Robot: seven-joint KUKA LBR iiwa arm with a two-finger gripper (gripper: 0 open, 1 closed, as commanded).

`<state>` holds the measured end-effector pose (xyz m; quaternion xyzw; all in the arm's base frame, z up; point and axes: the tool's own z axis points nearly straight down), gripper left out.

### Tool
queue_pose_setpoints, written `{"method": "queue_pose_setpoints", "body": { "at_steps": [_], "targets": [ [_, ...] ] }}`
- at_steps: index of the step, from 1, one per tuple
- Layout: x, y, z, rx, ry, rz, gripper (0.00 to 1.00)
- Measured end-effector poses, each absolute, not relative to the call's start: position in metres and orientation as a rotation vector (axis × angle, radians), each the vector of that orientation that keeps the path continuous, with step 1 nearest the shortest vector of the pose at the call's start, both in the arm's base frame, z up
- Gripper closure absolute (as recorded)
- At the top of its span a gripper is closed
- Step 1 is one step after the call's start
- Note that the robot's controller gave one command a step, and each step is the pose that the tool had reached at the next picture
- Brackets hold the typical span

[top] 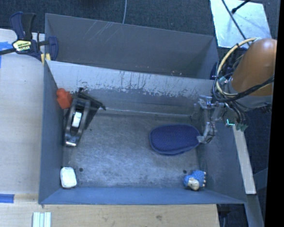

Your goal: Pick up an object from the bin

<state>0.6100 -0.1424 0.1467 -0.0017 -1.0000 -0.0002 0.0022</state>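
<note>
My gripper [207, 135] hangs at the bin's right side, its thin metal fingers pointing down beside the right end of a dark blue oval pad [173, 139]. The fingertips sit at the pad's right edge; nothing shows between them. A small blue and tan toy [195, 180] lies below the gripper near the front right corner.
A black tape dispenser [77, 119] with a white roll lies by the left wall, an orange ball [63, 98] just above it. A white block [68, 177] sits in the front left corner. The arm's orange cover and cables hang over the right rim.
</note>
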Motion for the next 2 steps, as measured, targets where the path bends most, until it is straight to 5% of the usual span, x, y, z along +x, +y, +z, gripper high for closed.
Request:
{"method": "queue_pose_setpoints", "body": {
  "at_steps": [1, 2],
  "targets": [
    [0.5973, -0.0986, 0.0721, -0.206, -3.139, 0.002, 0.00],
    [0.6001, -0.0988, 0.0749, -0.206, -3.146, 0.003, 1.00]
  ]
}}
